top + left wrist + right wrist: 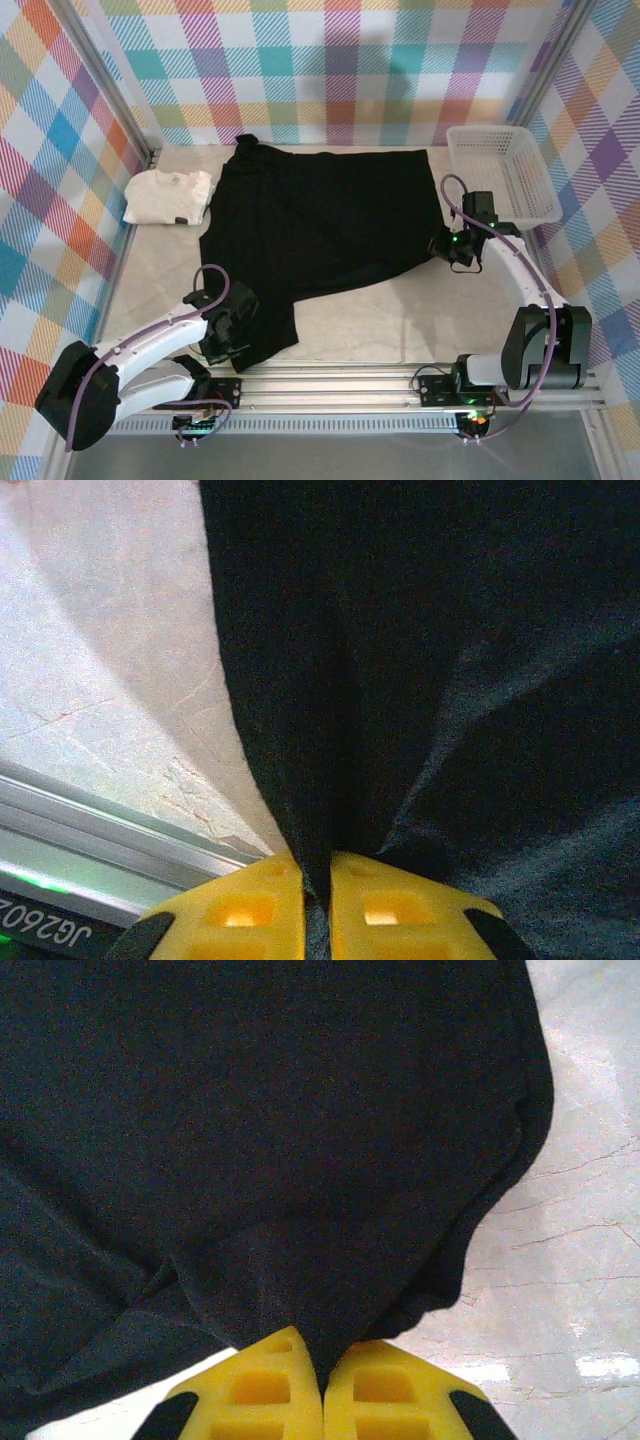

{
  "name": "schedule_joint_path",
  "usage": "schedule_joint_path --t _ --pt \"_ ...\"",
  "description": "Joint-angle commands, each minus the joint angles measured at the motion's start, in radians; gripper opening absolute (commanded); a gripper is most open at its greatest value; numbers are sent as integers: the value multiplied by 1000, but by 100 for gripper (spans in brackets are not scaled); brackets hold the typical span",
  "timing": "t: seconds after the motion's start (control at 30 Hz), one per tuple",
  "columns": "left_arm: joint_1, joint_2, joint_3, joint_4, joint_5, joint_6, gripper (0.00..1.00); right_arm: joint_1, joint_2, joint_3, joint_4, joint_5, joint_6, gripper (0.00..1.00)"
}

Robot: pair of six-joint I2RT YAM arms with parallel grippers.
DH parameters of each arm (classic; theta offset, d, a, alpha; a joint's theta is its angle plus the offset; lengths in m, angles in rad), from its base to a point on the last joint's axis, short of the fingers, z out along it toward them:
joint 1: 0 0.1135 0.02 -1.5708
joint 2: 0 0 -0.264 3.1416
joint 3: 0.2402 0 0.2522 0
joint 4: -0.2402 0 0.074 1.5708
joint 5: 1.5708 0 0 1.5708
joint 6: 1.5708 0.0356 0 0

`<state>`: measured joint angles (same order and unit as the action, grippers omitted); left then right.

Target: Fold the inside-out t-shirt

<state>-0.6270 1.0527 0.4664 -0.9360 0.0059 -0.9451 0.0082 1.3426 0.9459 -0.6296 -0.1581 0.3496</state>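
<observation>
the inside-out t-shirt (320, 220) lies spread over the middle of the worktop (400, 320), one long tail of black cloth trailing toward 7 o'clock. the left hand (317, 875) sits on that tail, its yellow fingers pressed together with a ridge of black fabric pinched between them. the right hand (322, 1355) is at the garment's edge near 4 o'clock, likewise closed on a gathered fold of cloth. a smaller white t-shirt (168, 195) rests folded at 10 o'clock, just beside the black one, and a white basket (500, 175) stands at 2 o'clock. the step in hand looks like the grasp before the first fold. the next move likely calls for the right hand to let go and the left hand alone to fold its tail up toward 12 o'clock, keeping the cloth taut so that it lands flat.
</observation>
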Motion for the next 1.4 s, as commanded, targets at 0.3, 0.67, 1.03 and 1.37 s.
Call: schedule_joint_path --t 0.3,0.67,1.03,1.37 --pt "31 -156 154 -40 -71 35 0 -4 -3 -9 -21 41 -7 4" --pt "377 -181 428 -15 -7 320 0 -11 60 113 -46 19 -47 7" --pt "594 32 612 135 92 475 0 -13 201 257 -66 66 -73 10" --pt "685 193 748 210 131 490 0 -13 314 361 -80 63 -84 13"
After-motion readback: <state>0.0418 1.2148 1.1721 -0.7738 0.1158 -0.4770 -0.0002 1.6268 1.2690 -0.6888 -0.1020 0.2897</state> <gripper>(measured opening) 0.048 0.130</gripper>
